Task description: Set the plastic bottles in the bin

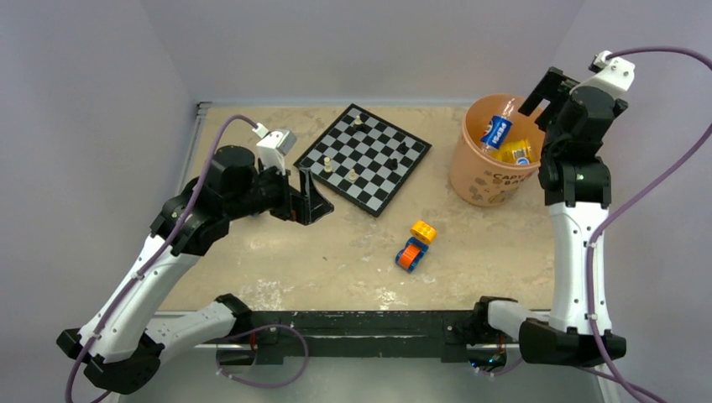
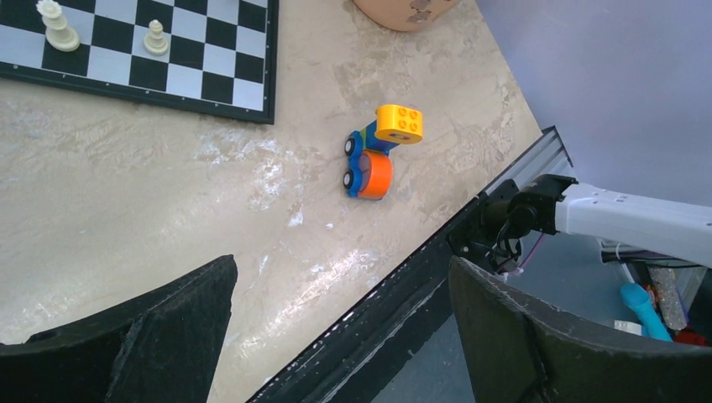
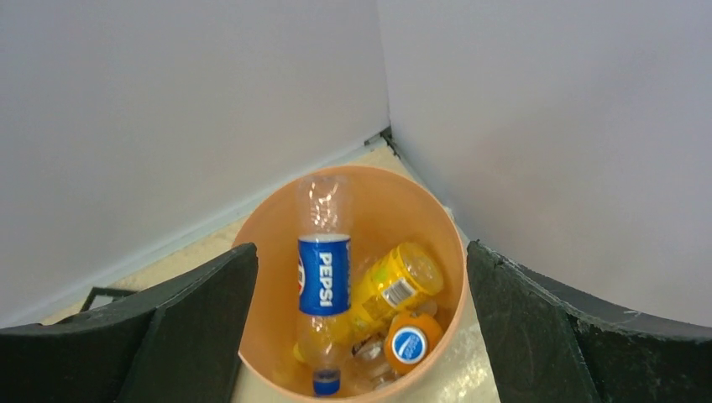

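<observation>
The orange bin (image 1: 474,180) stands at the back right of the table. Inside it lie the clear Pepsi bottle (image 3: 324,273) with its blue cap down, the yellow bottle (image 3: 395,285) and the orange bottle (image 3: 411,342); something clear lies under them, too hidden to tell. They also show in the top view (image 1: 504,138). My right gripper (image 1: 547,94) hovers above the bin's right rim, open and empty (image 3: 361,252). My left gripper (image 1: 311,197) is open and empty over the table's left side (image 2: 342,262). No bottle lies on the table.
A chessboard (image 1: 363,155) with several pieces lies at the back centre, just right of my left gripper. An orange-blue-yellow toy block car (image 1: 414,245) sits mid-table, also in the left wrist view (image 2: 374,155). Walls close in behind and to the right of the bin.
</observation>
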